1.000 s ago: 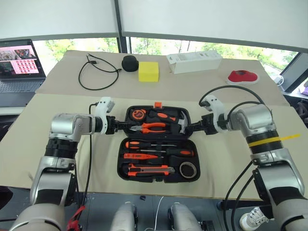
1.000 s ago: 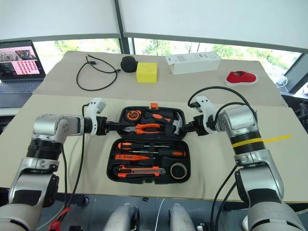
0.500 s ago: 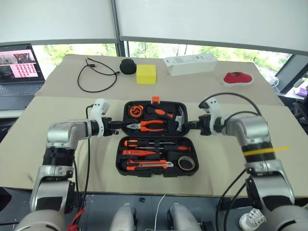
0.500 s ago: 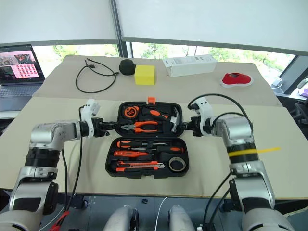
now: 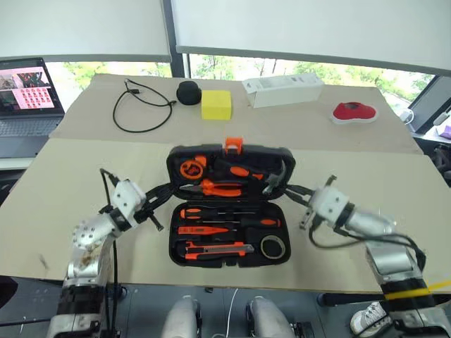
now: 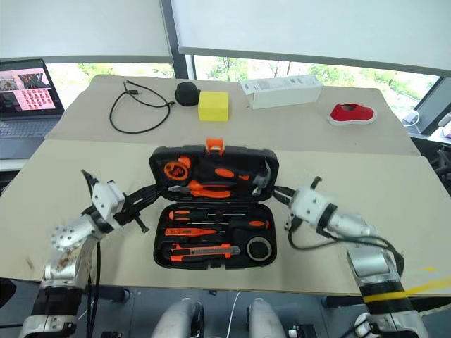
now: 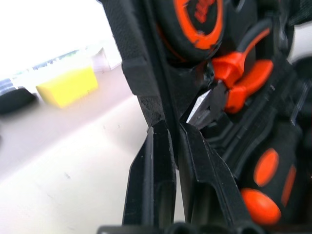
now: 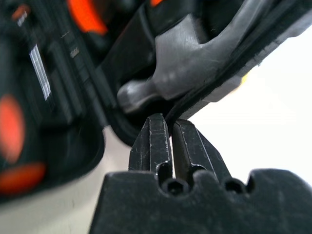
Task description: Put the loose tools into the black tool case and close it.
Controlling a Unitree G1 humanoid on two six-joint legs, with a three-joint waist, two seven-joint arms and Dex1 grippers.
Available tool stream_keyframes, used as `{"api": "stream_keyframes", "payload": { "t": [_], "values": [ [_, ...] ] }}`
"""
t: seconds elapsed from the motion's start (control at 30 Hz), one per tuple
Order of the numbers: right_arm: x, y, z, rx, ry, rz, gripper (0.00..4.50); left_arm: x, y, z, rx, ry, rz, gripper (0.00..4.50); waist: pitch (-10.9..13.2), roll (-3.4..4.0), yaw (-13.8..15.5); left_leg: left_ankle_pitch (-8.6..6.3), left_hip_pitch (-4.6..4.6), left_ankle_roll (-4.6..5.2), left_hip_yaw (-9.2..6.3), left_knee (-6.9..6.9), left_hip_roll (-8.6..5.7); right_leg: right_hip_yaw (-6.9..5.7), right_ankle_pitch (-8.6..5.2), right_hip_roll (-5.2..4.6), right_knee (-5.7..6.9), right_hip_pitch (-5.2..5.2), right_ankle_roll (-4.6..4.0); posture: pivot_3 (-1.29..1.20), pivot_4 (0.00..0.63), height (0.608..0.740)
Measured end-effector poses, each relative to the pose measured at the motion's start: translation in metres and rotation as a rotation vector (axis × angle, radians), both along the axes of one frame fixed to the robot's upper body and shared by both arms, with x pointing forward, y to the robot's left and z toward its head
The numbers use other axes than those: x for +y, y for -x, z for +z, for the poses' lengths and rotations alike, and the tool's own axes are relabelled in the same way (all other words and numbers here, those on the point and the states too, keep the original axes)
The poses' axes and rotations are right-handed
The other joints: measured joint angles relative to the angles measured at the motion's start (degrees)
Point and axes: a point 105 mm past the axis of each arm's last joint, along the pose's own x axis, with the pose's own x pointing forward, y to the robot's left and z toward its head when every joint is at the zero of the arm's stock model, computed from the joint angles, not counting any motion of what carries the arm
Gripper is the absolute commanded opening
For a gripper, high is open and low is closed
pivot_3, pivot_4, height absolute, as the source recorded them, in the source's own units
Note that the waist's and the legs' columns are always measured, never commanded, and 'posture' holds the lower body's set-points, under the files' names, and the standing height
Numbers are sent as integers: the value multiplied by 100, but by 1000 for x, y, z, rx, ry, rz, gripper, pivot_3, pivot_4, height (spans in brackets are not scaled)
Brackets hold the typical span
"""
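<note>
Your left hand (image 5: 159,198) is clenched on the left rim of the black tool case's (image 5: 227,159) raised lid. Your right hand (image 5: 292,190) pinches its right rim, with the hammer (image 8: 185,73) just beyond the fingers (image 8: 151,146).

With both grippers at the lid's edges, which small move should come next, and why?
Probably swing the lid further toward the robot, onto the base half. The left gripper and right gripper are each shut on one side edge of the black tool case's lid, which stands partly raised, and the screwdrivers and utility knife already lie in their slots.
</note>
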Motion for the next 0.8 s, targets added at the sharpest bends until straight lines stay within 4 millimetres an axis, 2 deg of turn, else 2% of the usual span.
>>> {"api": "stream_keyframes", "payload": {
  "t": [0.07,0.1,0.17,0.23,0.33,0.43,0.47,0.57,0.6,0.63,0.7,0.8],
  "values": [
    [-3,4,-9,-62,43,11,0,1,6,-9,-32,-35,9,776,-1,0,-5,-1,62,0,5,-8,3,-1,-2,1,-11,61,0,0,150,740],
    [-4,8,-14,-83,57,19,0,4,11,-15,-33,-52,12,871,-1,0,-13,-1,99,0,8,-27,7,-1,-4,2,-36,101,-2,0,150,740],
    [-8,15,-21,-85,58,31,797,19,21,-36,52,-102,34,1710,-1,0,-22,-1,128,0,15,-46,11,-1,-7,2,-52,127,-5,0,150,740],
    [-14,22,-30,-64,81,40,1508,29,31,-49,109,-119,52,2574,2,-6,-2,-1,125,1,13,-50,19,-2,-8,-1,-53,127,-3,0,150,740],
    [-21,26,-40,-31,116,37,2440,37,36,-47,115,-138,52,3526,4,-14,1,-1,127,1,14,-49,23,-1,-6,-4,-54,127,-4,0,150,740],
    [-27,27,-47,2,123,25,3494,44,36,-45,130,-141,62,3622,6,-10,-11,-1,128,1,13,-50,25,-1,-6,-4,-52,124,-5,0,150,740],
    [-31,26,-47,24,120,13,3494,47,35,-45,153,-131,72,3622,6,-10,-13,-1,127,1,12,-50,25,0,-6,-4,-52,123,-5,0,150,740],
    [-53,25,-44,163,37,-74,2988,59,32,-46,246,-80,108,3622,6,-10,-10,-2,127,3,-2,-54,26,-1,-6,-5,-53,125,-5,0,150,740],
    [-56,30,-45,234,7,-79,2630,59,30,-46,271,-54,108,3102,6,-11,9,-2,126,3,-11,-55,26,-3,-6,-6,-53,128,-4,0,150,740],
    [-58,40,-47,324,-23,-62,2287,58,24,-44,303,-22,107,2988,7,-10,43,-2,122,3,-16,-55,24,-8,-7,-6,-53,128,-4,0,150,740],
    [-55,55,-47,450,-51,-20,1506,55,14,-36,331,17,93,2198,7,-10,72,-2,122,3,-22,-55,25,-10,-6,-4,-51,129,-4,0,150,740],
    [-44,84,-47,639,-42,79,558,39,-5,-12,312,26,31,1218,6,-11,85,-2,123,3,-24,-55,23,-9,-6,-3,-53,130,-3,0,150,740]
  ]
}}
